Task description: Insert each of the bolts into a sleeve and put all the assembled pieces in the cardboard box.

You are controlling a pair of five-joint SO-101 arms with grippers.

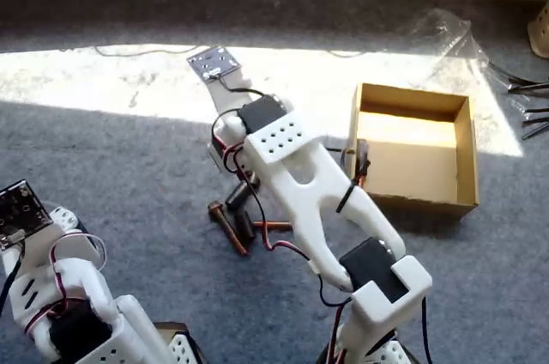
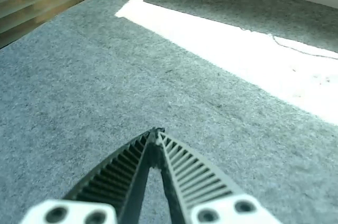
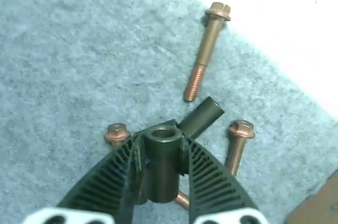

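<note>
My right gripper [image 3: 161, 140] is shut on a dark sleeve [image 3: 160, 174], held upright with its hole facing the right wrist camera. A second dark sleeve [image 3: 201, 120] lies on the carpet just beyond it. Around them lie copper bolts: a long one [image 3: 207, 49] farther off, one [image 3: 116, 133] beside one finger, one [image 3: 237, 146] beside the other. In the high view the right gripper [image 1: 241, 182] points down over the small pile of bolts [image 1: 226, 227] and sleeves [image 1: 245, 225], left of the cardboard box [image 1: 464, 151]. My left gripper [image 2: 156, 133] is shut on nothing, over bare carpet.
Grey carpet [image 1: 129, 158] covers the floor, crossed by a bright sunlit band [image 1: 120, 76]. A crumpled clear plastic bag [image 1: 446, 31] lies behind the box. Dark tools [image 1: 527, 106] lie at the right edge. The left arm [image 1: 73, 291] sits at the near left corner.
</note>
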